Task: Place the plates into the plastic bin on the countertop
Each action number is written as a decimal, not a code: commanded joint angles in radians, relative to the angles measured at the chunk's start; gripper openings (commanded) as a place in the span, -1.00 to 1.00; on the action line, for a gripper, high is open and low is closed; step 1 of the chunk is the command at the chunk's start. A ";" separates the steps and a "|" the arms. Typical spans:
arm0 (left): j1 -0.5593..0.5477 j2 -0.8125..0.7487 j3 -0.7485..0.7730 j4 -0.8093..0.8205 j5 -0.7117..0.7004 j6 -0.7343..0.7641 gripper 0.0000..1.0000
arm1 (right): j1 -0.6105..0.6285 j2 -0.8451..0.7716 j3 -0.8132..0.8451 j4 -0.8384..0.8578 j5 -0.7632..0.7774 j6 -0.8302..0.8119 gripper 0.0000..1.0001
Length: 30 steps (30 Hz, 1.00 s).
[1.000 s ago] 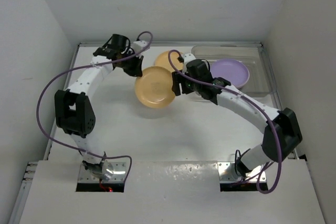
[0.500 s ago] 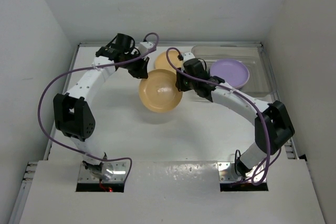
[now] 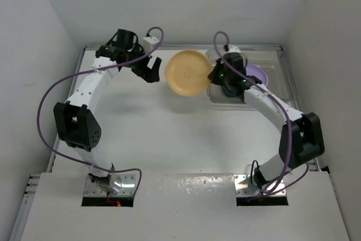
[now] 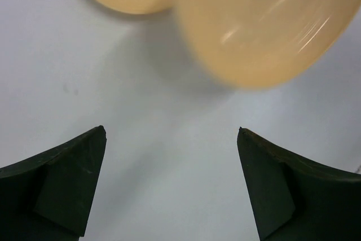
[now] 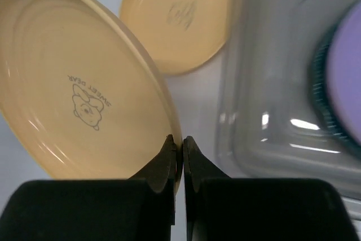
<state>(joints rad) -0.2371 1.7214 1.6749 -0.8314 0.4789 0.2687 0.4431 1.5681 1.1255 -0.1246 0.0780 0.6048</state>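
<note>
1. While it hangs above the flat white countertop at the far left, the left gripper has its dark fingers spread wide, nothing between them.
2. Just right of it, a round yellow-orange plastic plate is held off the surface, tilted, its printed face visible.
3. A second round yellow-orange plate lies flat on the countertop just beyond it.
4. The right gripper pinches the tilted plate's rim between closed fingers.
5. The clear shallow rectangular plastic bin sits far right, holding a lilac round plate over a dark teal plate.
</note>
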 commanded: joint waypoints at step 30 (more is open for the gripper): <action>0.070 0.268 0.228 0.055 -0.099 -0.129 0.95 | -0.547 0.116 0.169 -0.460 0.230 0.107 0.48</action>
<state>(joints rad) -0.1165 1.9144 1.7947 -0.8333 0.3702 0.1722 -0.1085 1.7145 1.2602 -0.5381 0.2611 0.7784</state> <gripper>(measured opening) 0.978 0.737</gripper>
